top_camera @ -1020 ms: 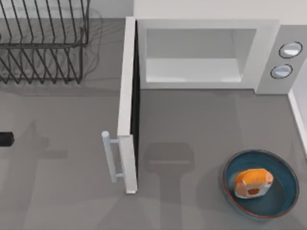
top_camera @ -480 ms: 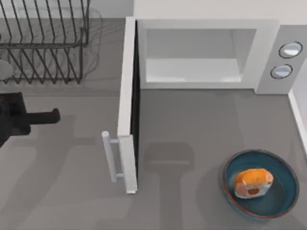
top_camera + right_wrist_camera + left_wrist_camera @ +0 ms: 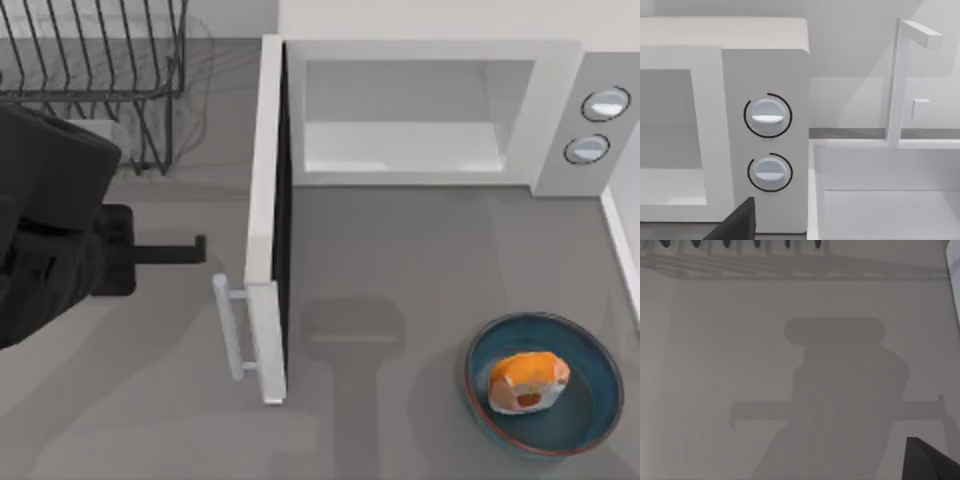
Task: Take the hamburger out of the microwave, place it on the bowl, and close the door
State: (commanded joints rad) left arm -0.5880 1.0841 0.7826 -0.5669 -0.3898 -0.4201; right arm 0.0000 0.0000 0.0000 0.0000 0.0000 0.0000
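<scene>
Orange-brown hamburger point(image 3: 529, 382) sits in the teal bowl point(image 3: 590, 352) at the table's near right, leaving the microwave point(image 3: 430, 110) cavity bare. The white door point(image 3: 266, 220) stands fully open, its bar handle point(image 3: 228, 325) facing the left gripper point(image 3: 190, 250), whose finger spread cannot be told. Rigid and hinged, the panel should swing lightly; pushing its outer face near the handle looks best. A wire rack point(image 3: 95, 85) stands behind.

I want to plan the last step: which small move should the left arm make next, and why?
Probably carry the left gripper on toward the outer face of the door and push it shut. The hamburger already lies in the bowl, the microwave cavity is bare, and the door stands wide open.
</scene>
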